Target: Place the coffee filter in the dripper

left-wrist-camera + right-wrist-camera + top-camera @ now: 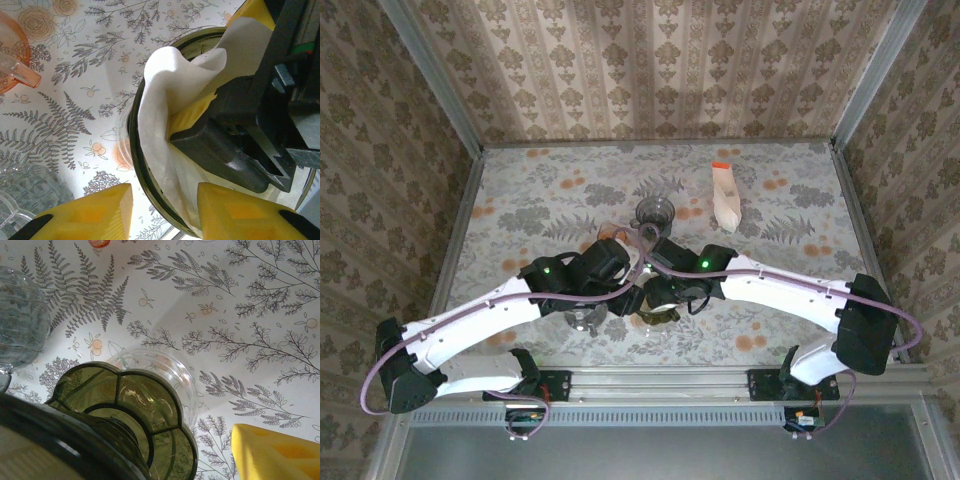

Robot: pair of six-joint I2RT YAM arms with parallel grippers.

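The white paper coffee filter [160, 100] sits crumpled inside the dark green glass dripper [134, 150], one flap standing above the rim. The dripper [125, 405] rests on a clear glass server [172, 372] near the table's front middle [658, 316]. My right gripper [655, 285] is open, with one yellow finger [192, 114] pressed into the filter and another finger [270, 455] outside the dripper. My left gripper [165, 210] is open and is held above the dripper.
A pink glass cup [10, 55] stands left of the dripper and a ribbed clear glass [25, 190] close by. Farther back are a grey glass cup [655, 212] and a white filter packet with an orange tab [726, 195]. Patterned walls enclose the table.
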